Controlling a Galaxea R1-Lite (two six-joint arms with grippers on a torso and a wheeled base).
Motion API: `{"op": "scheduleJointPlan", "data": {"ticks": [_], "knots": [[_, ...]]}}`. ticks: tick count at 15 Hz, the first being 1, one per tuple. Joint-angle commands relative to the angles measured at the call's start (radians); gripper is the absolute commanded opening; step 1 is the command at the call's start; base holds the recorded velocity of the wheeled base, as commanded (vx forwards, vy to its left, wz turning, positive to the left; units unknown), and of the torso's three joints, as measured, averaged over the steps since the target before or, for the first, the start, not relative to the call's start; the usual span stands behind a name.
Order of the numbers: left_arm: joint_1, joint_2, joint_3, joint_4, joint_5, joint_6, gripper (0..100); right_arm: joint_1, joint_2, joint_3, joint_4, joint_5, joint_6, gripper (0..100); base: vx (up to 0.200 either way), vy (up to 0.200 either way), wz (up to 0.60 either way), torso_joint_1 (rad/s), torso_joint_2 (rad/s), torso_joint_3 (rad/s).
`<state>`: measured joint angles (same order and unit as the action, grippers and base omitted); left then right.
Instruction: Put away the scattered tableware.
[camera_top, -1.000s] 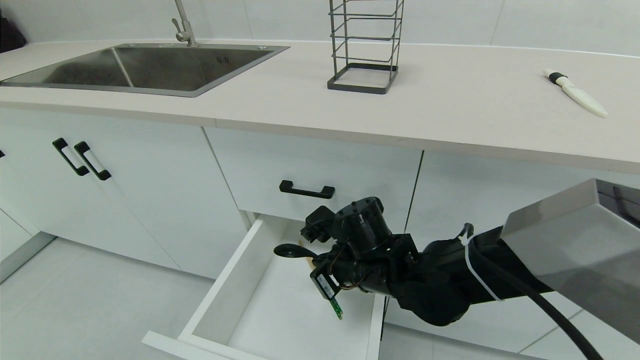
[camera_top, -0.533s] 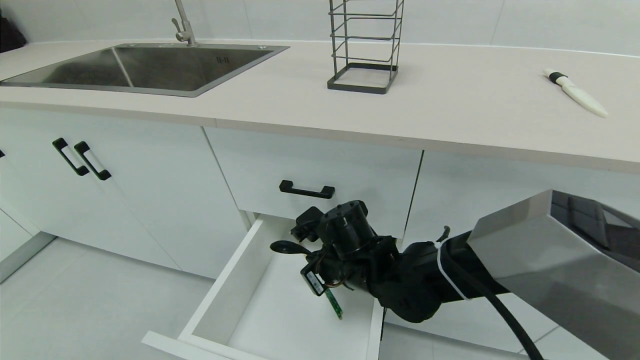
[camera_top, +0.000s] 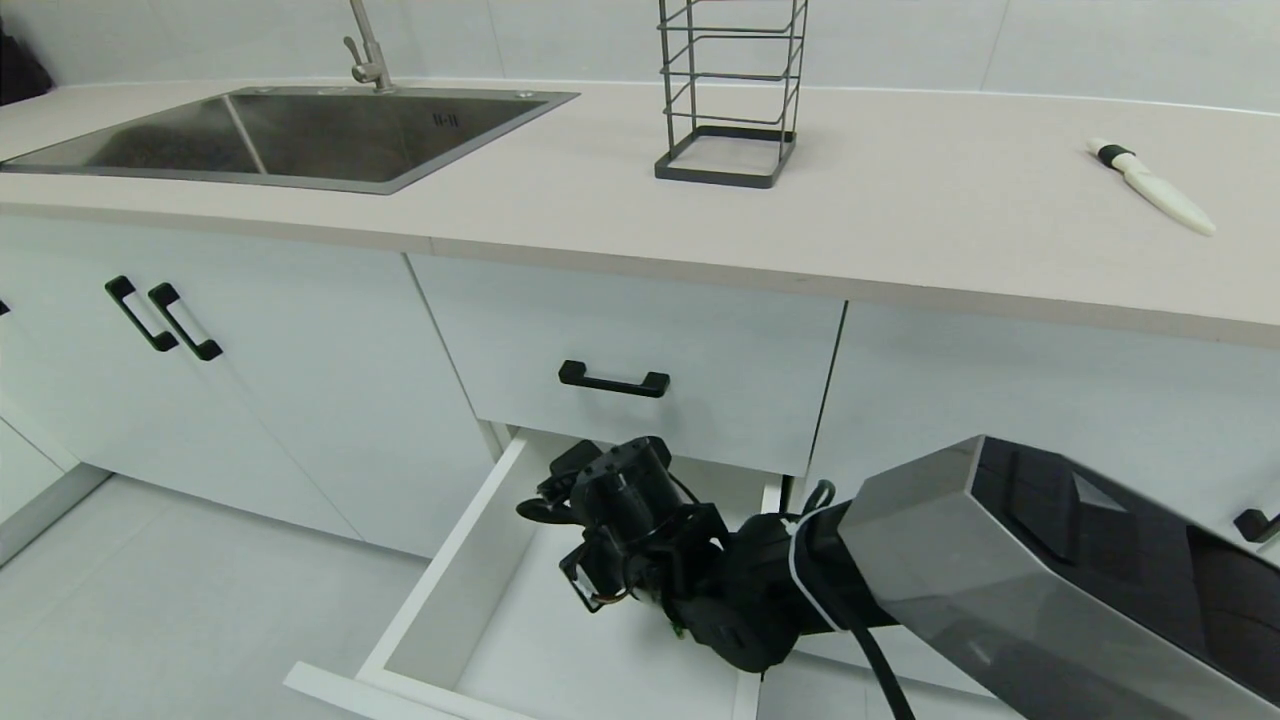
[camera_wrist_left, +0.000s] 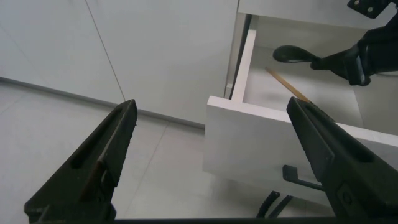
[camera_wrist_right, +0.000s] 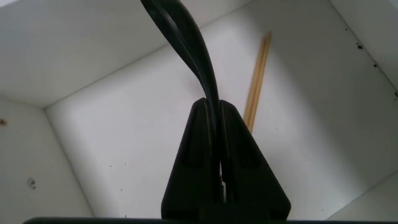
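My right gripper (camera_top: 562, 500) is shut on the handle of a black spoon (camera_top: 533, 512), holding it low inside the open white drawer (camera_top: 440, 570). In the right wrist view the spoon (camera_wrist_right: 183, 37) sticks out past the shut fingers (camera_wrist_right: 200, 134) over the drawer floor, beside a pair of wooden chopsticks (camera_wrist_right: 257, 78). My left gripper (camera_wrist_left: 210, 107) hangs open and holds nothing, outside the drawer front (camera_wrist_left: 280, 143), from where the spoon (camera_wrist_left: 295, 55) and chopsticks (camera_wrist_left: 289, 87) show. A white knife (camera_top: 1150, 185) with a black band lies on the counter at the far right.
A dark wire rack (camera_top: 727, 100) stands mid-counter and a steel sink (camera_top: 300, 130) with a tap sits at the left. Above the open drawer is a shut one with a black handle (camera_top: 613, 380). Cabinet doors flank the drawer.
My right arm has dropped down and to the left, carrying the spoon lower into the drawer. Nothing on the counter has moved.
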<state>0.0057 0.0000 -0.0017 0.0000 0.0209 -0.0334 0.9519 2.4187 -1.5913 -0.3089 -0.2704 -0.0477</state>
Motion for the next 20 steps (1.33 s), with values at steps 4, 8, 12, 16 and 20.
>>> {"op": "scheduleJointPlan", "data": {"ticks": [4,8,12,16,20], "knots": [[0.0,0.0,0.0,0.0,0.001,0.0,100,-0.001,0.094,-0.07,-0.001,-0.012,0.0,0,0.0,0.0,0.0,0.0,0.0,0.0],[-0.001,0.0,0.0,0.0,0.001,0.0,100,-0.015,0.152,-0.108,-0.006,-0.024,0.006,0,0.0,0.0,0.0,0.0,0.0,0.0],[0.0,0.0,0.0,0.0,0.001,0.0,100,-0.021,0.186,-0.141,-0.002,-0.043,0.061,0,0.0,0.0,0.0,0.0,0.0,0.0],[-0.001,0.0,0.0,0.0,0.001,0.0,100,-0.028,0.214,-0.156,0.014,-0.05,0.086,0,0.0,0.0,0.0,0.0,0.0,0.0],[0.0,0.0,0.0,0.0,0.001,0.0,100,-0.035,0.243,-0.177,0.03,-0.058,0.092,0,0.0,0.0,0.0,0.0,0.0,0.0]]}}
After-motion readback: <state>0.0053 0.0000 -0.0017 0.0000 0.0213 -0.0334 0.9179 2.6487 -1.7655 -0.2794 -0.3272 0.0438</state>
